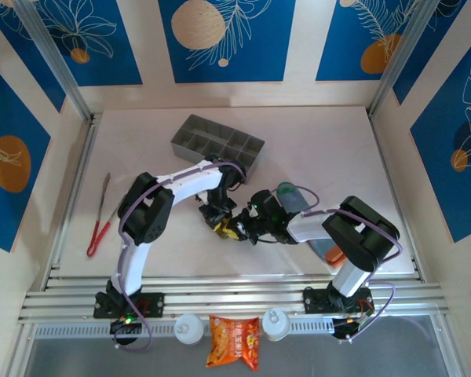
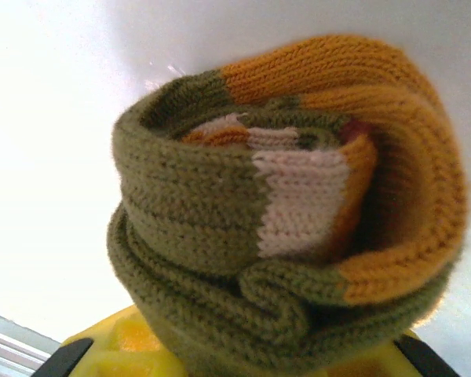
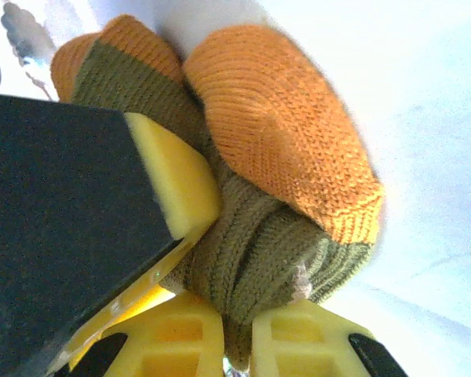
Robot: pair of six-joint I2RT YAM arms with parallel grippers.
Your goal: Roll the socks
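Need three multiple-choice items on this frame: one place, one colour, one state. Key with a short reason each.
1. Where do the tongs lie?
A. at the far right of the table
B. on the left side of the table
C. against the back wall

2. What colour is the rounded end of the olive sock?
A. orange
B. green
C. white

3. What state is the olive sock in?
A. spread flat on the table
B. hanging loose from one end effector
C. rolled into a bundle and pinched from both sides

Key:
1 B: the top view shows the tongs left of the left arm.
2 A: the right wrist view shows an orange knitted cap on the olive body.
3 C: the left wrist view shows coiled layers, with the left end effector and the right end effector both shut on the bundle.
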